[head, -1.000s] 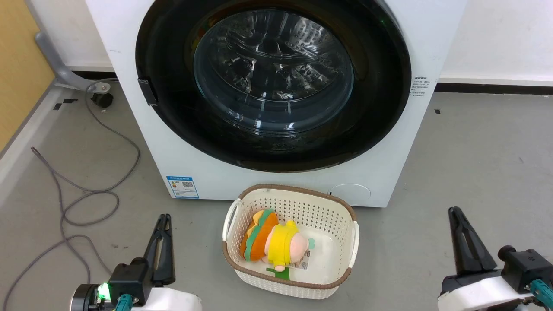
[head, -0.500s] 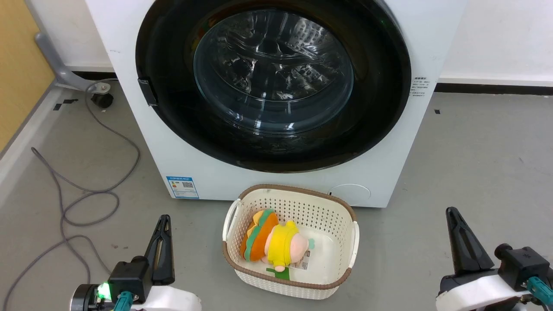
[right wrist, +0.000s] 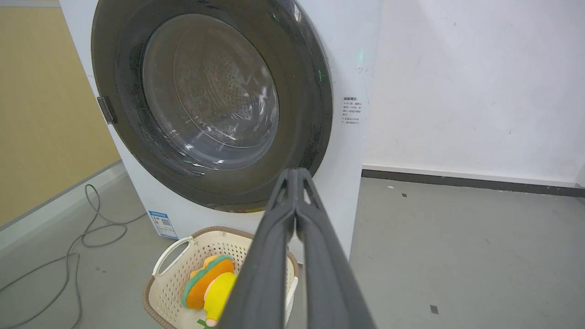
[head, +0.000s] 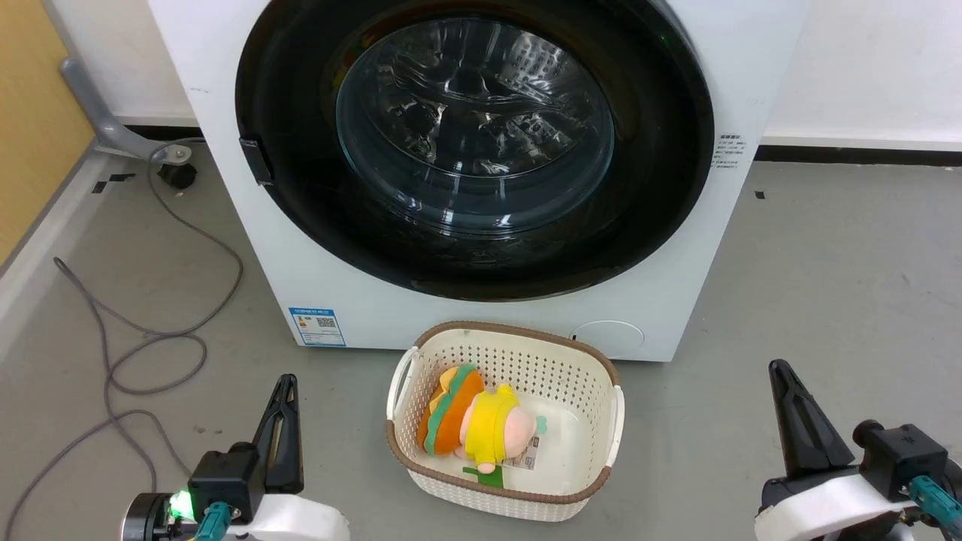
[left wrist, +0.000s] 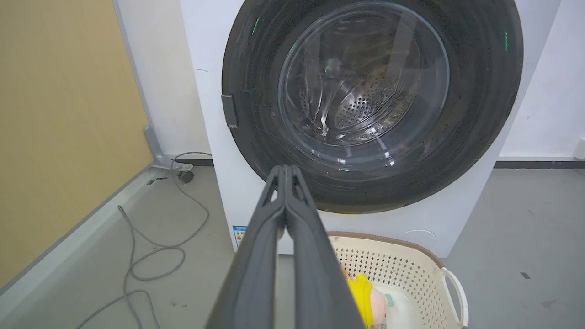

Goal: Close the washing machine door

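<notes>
The white washing machine [head: 376, 300] stands ahead on the grey floor. Its large glossy black door [head: 301, 218] with the clear glass bowl window [head: 473, 124] lies flush against the machine's front, its latch tab [head: 255, 160] at the left rim. The door [left wrist: 480, 114] and the door [right wrist: 301, 114] look the same in both wrist views. My left gripper [head: 285, 381] hangs low at the lower left, shut with nothing in it. At the lower right, well back from the machine, my right gripper [head: 776, 368] is also shut and empty.
A cream perforated basket [head: 594, 361] with a brown rim sits on the floor before the machine, holding a yellow and orange plush toy [head: 473, 421]. A grey cable [head: 150, 330] loops over the floor at the left. A yellow wall panel [head: 30, 113] stands far left.
My right gripper has drifted slightly left in the head view. The door, the basket and my left gripper have stayed in place.
</notes>
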Robot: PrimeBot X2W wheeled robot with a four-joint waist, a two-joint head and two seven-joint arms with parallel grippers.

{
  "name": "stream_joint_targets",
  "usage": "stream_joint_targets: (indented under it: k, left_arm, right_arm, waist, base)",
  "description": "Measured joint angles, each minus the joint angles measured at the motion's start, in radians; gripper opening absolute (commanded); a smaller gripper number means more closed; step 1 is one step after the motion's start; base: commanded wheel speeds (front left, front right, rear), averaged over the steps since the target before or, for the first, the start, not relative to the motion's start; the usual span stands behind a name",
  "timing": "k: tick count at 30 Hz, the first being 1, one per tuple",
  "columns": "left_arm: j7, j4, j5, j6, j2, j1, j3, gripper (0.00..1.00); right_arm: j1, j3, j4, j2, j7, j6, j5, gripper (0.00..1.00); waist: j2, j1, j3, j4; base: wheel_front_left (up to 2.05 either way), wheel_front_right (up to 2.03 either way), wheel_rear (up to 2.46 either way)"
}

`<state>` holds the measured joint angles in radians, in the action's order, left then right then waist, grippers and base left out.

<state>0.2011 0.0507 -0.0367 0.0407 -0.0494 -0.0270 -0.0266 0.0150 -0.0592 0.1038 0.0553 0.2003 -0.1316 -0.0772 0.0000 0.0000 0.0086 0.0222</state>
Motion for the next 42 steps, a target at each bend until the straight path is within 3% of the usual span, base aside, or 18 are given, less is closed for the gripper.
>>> stream_joint_targets:
  k: [42]
  left_arm:
    - [-0.088,-0.021,0.010,-0.017,0.000,0.002,0.010,0.00]
  right_arm:
    - [0.000,0.025,-0.042,0.000,-0.087,0.000,0.035,0.00]
  waist:
    - [0.0000,0.0000,-0.004,-0.010]
  base:
    - [0.00,0.00,0.00]
